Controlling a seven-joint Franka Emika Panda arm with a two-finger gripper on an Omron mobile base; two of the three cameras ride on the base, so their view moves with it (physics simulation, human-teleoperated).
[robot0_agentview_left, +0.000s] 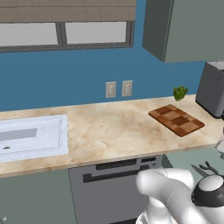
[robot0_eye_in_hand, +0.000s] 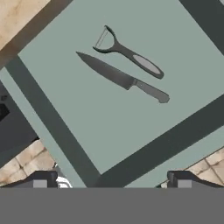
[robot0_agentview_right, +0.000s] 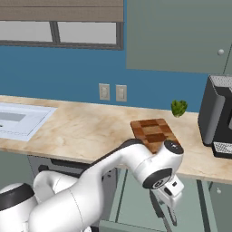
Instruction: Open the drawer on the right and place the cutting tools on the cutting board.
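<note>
The drawer [robot0_eye_in_hand: 109, 118] stands pulled out, its grey-green bottom seen from above in the hand view. Two cutting tools lie in it side by side: a knife [robot0_eye_in_hand: 122, 78] with a grey blade and dark handle, and a dark peeler [robot0_eye_in_hand: 129, 53] just beyond it. My gripper [robot0_eye_in_hand: 111, 180] hovers above them, open and holding nothing. In the right base view the gripper [robot0_agentview_right: 166, 219] hangs below the counter edge. The checkered cutting board [robot0_agentview_left: 177, 119] lies on the counter's right part, also seen as the cutting board [robot0_agentview_right: 153, 131] behind my arm. The tools [robot0_agentview_left: 205, 168] show in the drawer [robot0_agentview_left: 183, 158].
A dark dishwasher front [robot0_agentview_left: 113, 183] sits left of the drawer. A white sink [robot0_agentview_left: 30, 138] is at the far left. A dark appliance [robot0_agentview_right: 217, 118] stands at the counter's right end, with a small green vegetable [robot0_agentview_right: 179, 108] beside it.
</note>
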